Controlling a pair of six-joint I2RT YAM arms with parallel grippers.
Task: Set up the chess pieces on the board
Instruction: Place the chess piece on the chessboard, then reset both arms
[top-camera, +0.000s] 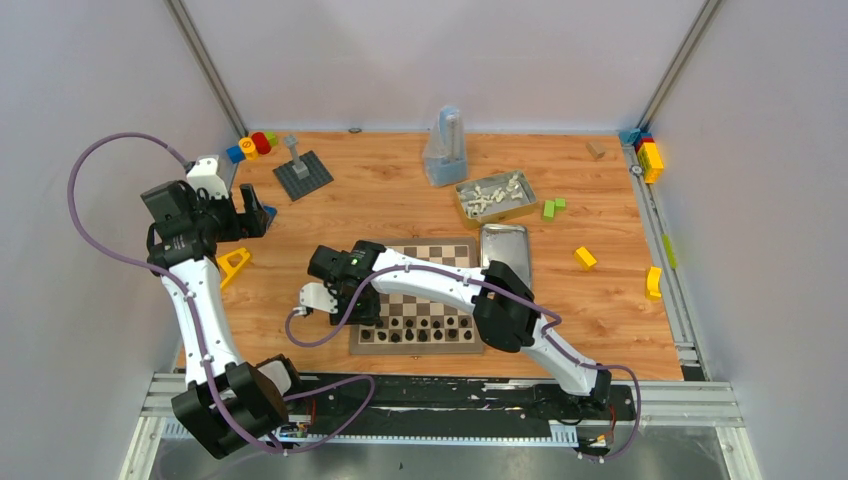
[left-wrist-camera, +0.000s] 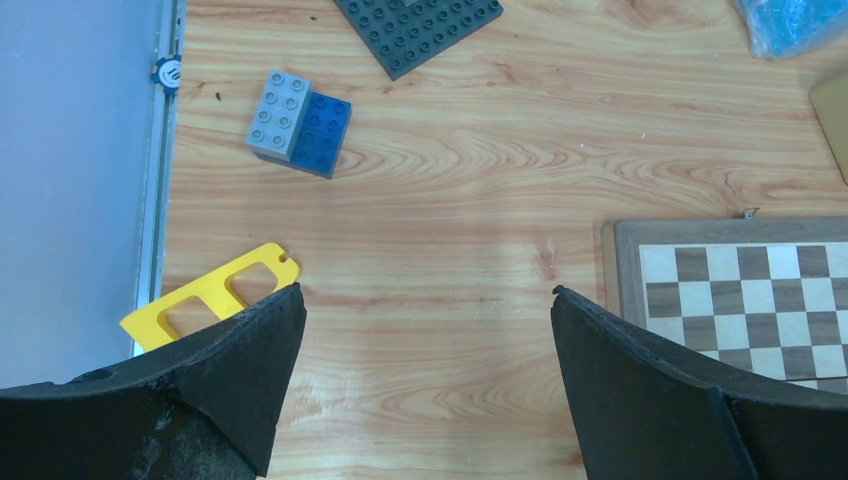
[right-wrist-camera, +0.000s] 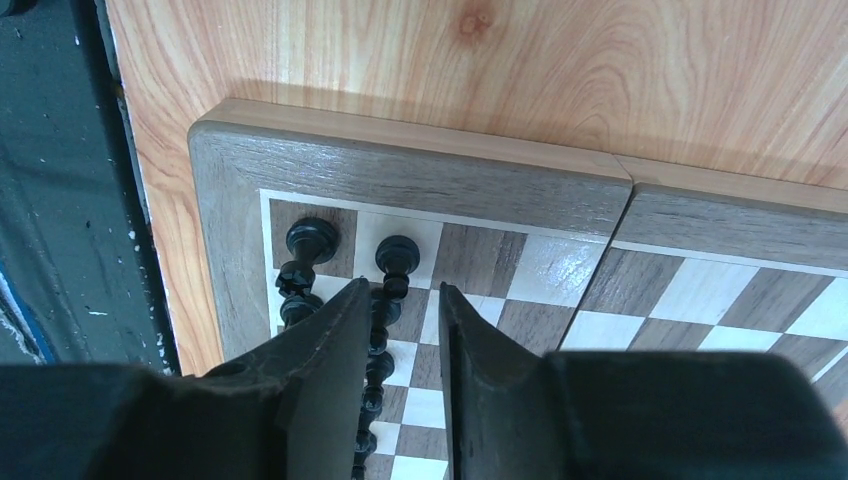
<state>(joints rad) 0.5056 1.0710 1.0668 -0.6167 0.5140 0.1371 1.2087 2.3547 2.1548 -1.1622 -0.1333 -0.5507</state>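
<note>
The board (top-camera: 415, 262) lies at the near centre of the table. Black chess pieces (top-camera: 425, 330) fill its two nearest rows. My right gripper (top-camera: 364, 314) hangs over the board's near left corner. In the right wrist view its jaws (right-wrist-camera: 404, 290) stand narrowly open above the line of black pawns (right-wrist-camera: 397, 258), gripping none; a black rook (right-wrist-camera: 312, 240) stands on the corner square. The white chess pieces (top-camera: 495, 195) lie in a metal tin behind the board. My left gripper (left-wrist-camera: 428, 290) is wide open over bare wood left of the board (left-wrist-camera: 625, 270), holding nothing.
An empty metal tin (top-camera: 505, 250) rests at the board's right edge. A clear plastic bag (top-camera: 445, 150), a dark grey studded plate (top-camera: 303, 173), green blocks (top-camera: 552, 207) and yellow blocks (top-camera: 585, 258) lie around. A yellow flat piece (left-wrist-camera: 215, 290) and a grey-blue block (left-wrist-camera: 300, 122) sit near my left gripper.
</note>
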